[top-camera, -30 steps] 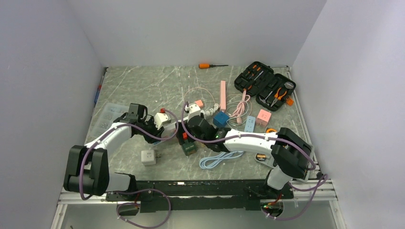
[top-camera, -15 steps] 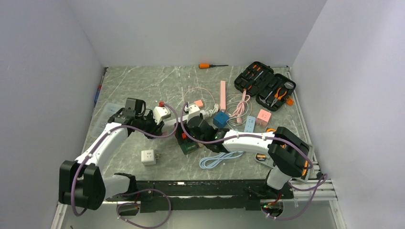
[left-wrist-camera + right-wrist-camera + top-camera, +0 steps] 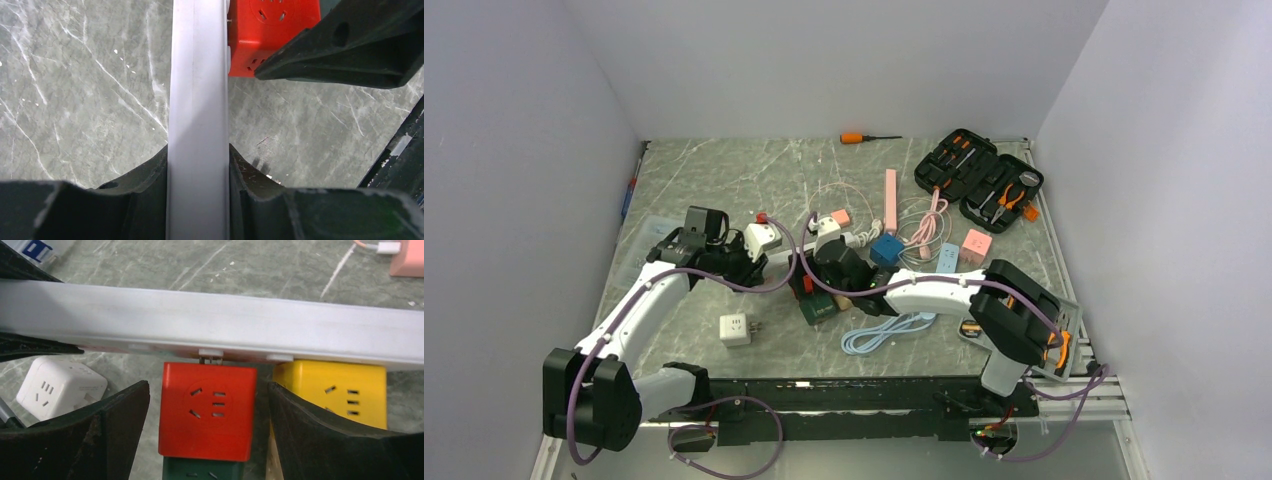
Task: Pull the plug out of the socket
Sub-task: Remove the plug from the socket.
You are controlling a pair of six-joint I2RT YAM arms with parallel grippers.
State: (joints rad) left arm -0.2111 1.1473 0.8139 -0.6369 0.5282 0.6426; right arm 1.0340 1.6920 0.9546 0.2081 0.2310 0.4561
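A white power strip (image 3: 210, 325) runs across the right wrist view, with a red cube plug (image 3: 207, 410) plugged into its side, its prongs partly showing. My right gripper (image 3: 207, 390) is open; its fingers (image 3: 100, 430) stand on either side of the red plug with gaps. My left gripper (image 3: 198, 155) is shut on the white strip (image 3: 198, 125), and the red plug (image 3: 272, 35) shows beyond it. In the top view the left gripper (image 3: 736, 262) and right gripper (image 3: 816, 285) meet at the strip (image 3: 764, 242) in the table's middle.
A yellow cube (image 3: 332, 395) is plugged in beside the red one, and a green cube (image 3: 200, 472) sits against it. A white cube (image 3: 735, 329), a light blue cable (image 3: 886, 333), a blue cube (image 3: 886, 248), pink cubes (image 3: 976, 245) and a tool case (image 3: 979, 180) lie around.
My left gripper has moved up with the white strip in it. My right arm has edged left, staying around the red plug.
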